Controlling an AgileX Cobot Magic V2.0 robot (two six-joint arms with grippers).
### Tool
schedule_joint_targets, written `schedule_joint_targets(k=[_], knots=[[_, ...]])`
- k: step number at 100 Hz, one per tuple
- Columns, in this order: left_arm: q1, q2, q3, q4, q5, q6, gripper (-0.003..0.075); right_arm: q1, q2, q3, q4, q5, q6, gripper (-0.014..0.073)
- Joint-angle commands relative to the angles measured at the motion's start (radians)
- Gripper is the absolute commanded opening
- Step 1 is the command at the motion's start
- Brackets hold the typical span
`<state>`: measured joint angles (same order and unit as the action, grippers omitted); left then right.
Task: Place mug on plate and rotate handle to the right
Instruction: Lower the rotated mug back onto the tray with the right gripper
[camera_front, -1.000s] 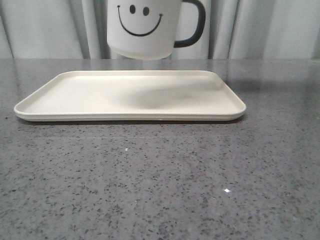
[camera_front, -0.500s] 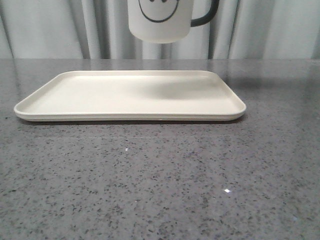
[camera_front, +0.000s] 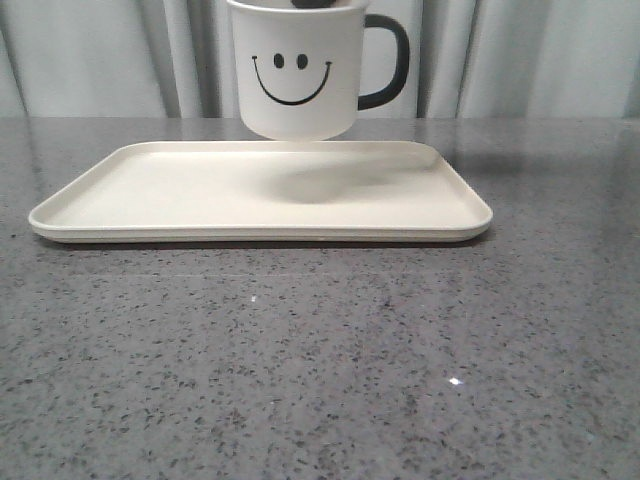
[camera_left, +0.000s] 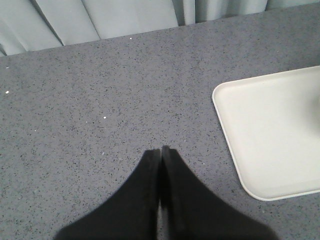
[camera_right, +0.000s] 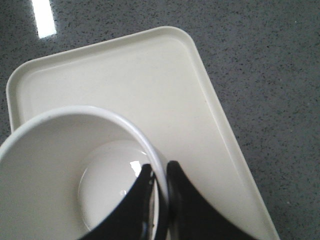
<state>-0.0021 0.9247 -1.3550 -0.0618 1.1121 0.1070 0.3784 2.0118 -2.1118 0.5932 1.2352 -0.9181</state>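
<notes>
While the right gripper (camera_right: 159, 175) is pinching the mug (camera_front: 298, 72) by its rim, hanging it just above the plate (camera_front: 150, 190), lower gently, level; handle (camera_front: 388, 62) is pointing right. Left gripper (camera_left: 160, 152) is idling closed, empty.

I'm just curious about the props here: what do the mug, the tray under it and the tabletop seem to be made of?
The mug looks like glazed ceramic: a white body with a bright highlight inside and a glossy black handle. The plate looks like matte cream plastic or melamine, thin with a low rim and no glare; that is uncertain. The table looks like polished speckled grey stone or an imitation of it.
</notes>
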Motion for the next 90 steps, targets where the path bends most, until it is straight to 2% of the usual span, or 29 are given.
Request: schedule_joint_targets(k=[1, 33, 90], knots=[[0.0, -0.007, -0.022, -0.01, -0.063, -0.007, -0.002, 0.0, -0.031, -0.031, 0.047, -0.043, 0.009, -0.0066], [0.0, -0.007, -0.022, -0.01, -0.063, -0.007, -0.002, 0.0, -0.014, -0.031, 0.093, -0.092, 0.01, -0.0069], [0.0, -0.007, -0.022, -0.01, -0.063, -0.007, -0.002, 0.02, 0.004, -0.031, 0.09, -0.012, 0.009, -0.0069]])
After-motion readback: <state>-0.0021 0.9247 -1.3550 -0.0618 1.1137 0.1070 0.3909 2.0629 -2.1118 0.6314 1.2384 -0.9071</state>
